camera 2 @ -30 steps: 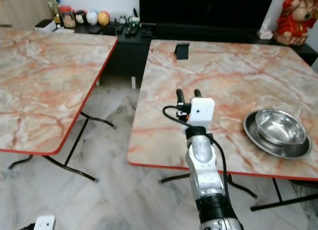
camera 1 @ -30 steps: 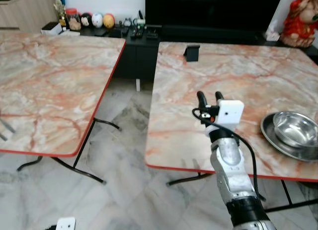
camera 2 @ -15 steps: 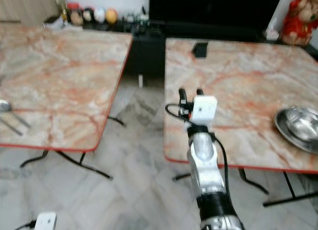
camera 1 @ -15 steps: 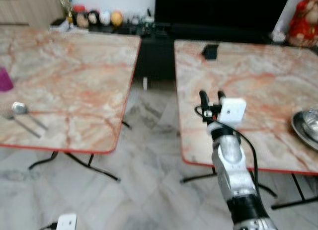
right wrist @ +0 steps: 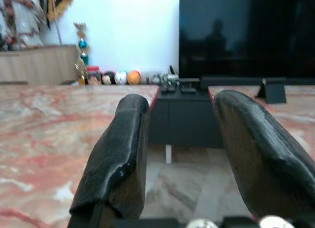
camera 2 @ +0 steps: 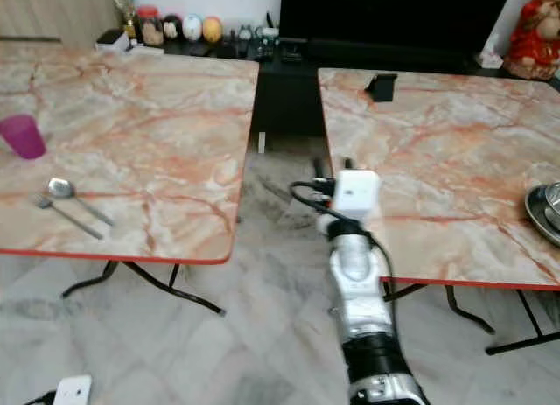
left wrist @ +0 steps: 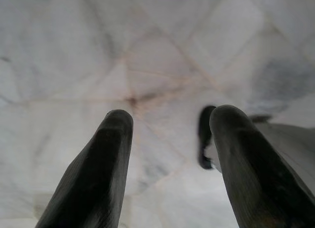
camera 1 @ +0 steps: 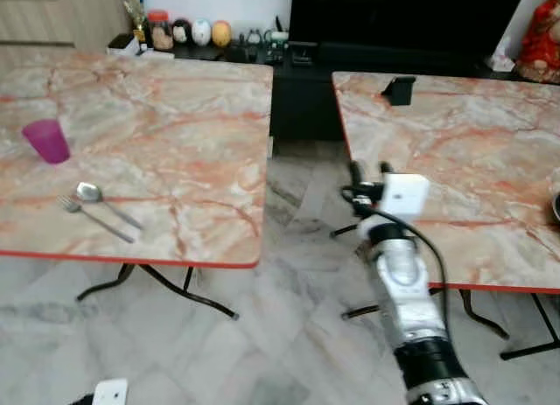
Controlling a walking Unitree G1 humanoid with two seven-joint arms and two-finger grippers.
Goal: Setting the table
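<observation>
From the head views we see our right claw raised over the floor gap between two marble tables. The left table carries a purple cup, a spoon and a fork; the right table holds a small black stand. Our left wrist view shows the left claw open and empty above the marble floor. Our right wrist view shows parted, empty fingers facing a dark TV cabinet.
</observation>
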